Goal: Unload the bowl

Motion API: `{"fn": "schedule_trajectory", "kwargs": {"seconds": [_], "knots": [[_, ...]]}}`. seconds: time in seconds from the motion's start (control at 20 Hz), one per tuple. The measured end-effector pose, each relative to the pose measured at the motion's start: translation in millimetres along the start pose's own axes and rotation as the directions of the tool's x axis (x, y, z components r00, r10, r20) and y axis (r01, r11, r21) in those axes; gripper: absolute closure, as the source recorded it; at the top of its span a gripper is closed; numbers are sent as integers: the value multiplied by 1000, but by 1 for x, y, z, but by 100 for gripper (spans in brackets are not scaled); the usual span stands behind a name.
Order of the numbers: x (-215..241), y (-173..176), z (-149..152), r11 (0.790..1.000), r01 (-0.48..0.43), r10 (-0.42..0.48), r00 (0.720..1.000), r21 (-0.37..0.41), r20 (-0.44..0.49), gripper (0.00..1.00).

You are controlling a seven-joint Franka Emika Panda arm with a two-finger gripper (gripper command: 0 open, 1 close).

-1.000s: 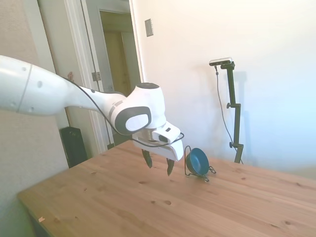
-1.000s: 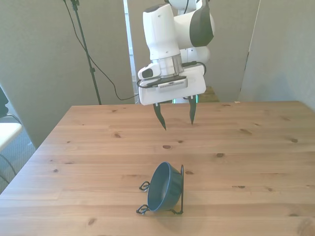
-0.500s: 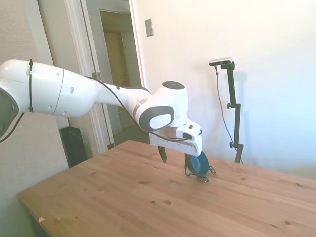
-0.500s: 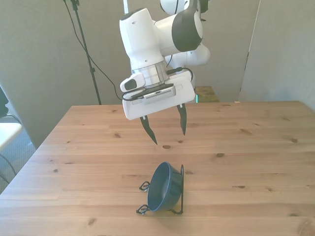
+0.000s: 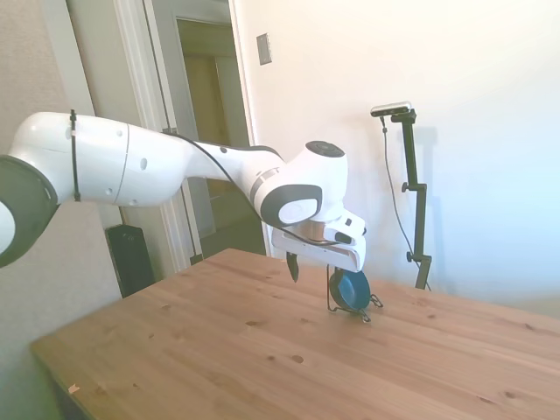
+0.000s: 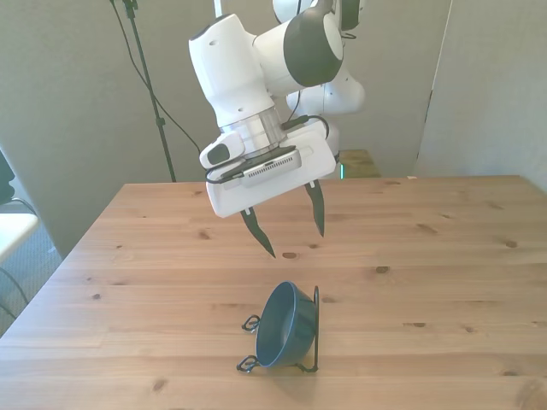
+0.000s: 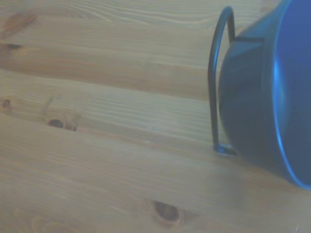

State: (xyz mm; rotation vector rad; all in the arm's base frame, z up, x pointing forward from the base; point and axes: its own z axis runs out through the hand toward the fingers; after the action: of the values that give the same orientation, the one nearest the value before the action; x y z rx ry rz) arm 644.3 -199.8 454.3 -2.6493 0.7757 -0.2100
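The dark teal-blue bowl (image 6: 283, 329) rests on its edge, propped in a thin black wire stand (image 6: 313, 335) on the wooden table (image 6: 128, 282) near its front edge. In the side view the bowl (image 5: 353, 290) shows just behind the hand. My gripper (image 6: 295, 232) hangs open and empty above the table, short of the bowl and higher than its rim; its dark fingers (image 6: 259, 235) point down. The gripper (image 5: 306, 267) is partly hidden in the side view. Close up, the wrist view shows the bowl (image 7: 257, 97) and the stand's wire (image 7: 214, 82).
A doorway (image 5: 210, 131) and a black box (image 5: 131, 258) lie beyond the table in the side view. A thin tripod pole with a cable (image 6: 149, 94) stands behind the table at the front view's left.
The arm has reached farther out over the table toward the bowl and turned its hand. The gripper stayed open. The bowl and stand have not moved.
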Motion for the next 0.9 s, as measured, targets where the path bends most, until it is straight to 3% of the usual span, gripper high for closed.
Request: {"fn": "schedule_trajectory", "kwargs": {"seconds": [0.45,0.9], "knots": [[48,8,-8,989,128,-131,991,79,37,0],[77,1,26,971,197,-214,968,132,132,0]]}}
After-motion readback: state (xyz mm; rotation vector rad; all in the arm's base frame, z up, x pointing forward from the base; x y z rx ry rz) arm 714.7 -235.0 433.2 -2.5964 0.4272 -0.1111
